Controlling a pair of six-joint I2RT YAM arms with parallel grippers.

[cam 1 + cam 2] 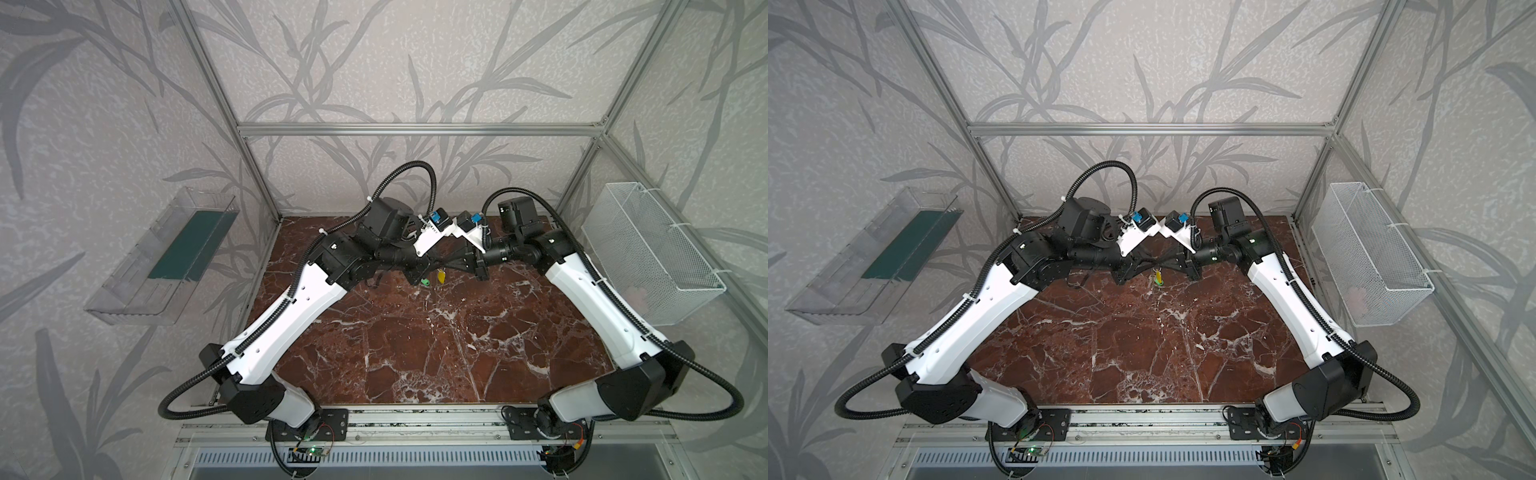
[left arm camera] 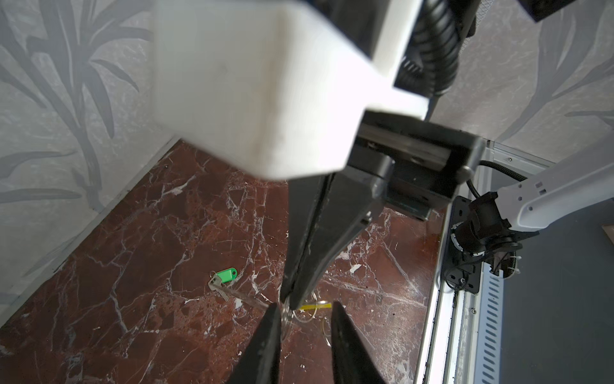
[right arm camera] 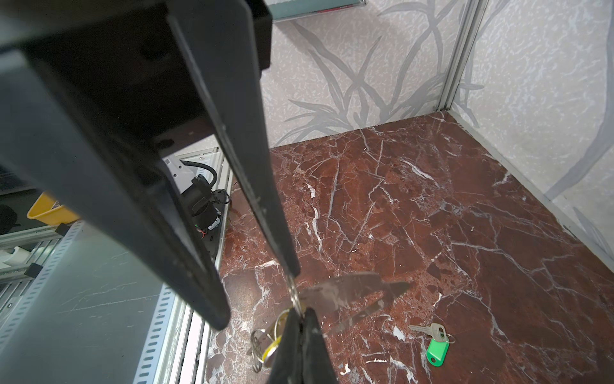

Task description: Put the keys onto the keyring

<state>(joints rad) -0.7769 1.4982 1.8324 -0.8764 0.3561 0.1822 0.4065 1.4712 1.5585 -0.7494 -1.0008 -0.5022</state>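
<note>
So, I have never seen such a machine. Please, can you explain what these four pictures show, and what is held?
These are two robot arms fixed to a bench, each ending in a two-fingered tool. Two pictures look down from above on the whole scene. The two close ones come from a camera on each arm's wrist. The arms meet over a red marble table. On it lies a key with a green tag, which nothing touches. The right tool is shut on a thin metal ring. A yellow tag with more wire rings is just beside it. The left tool has its jaws apart around those rings; whether it grips anything, I cannot tell.
</note>
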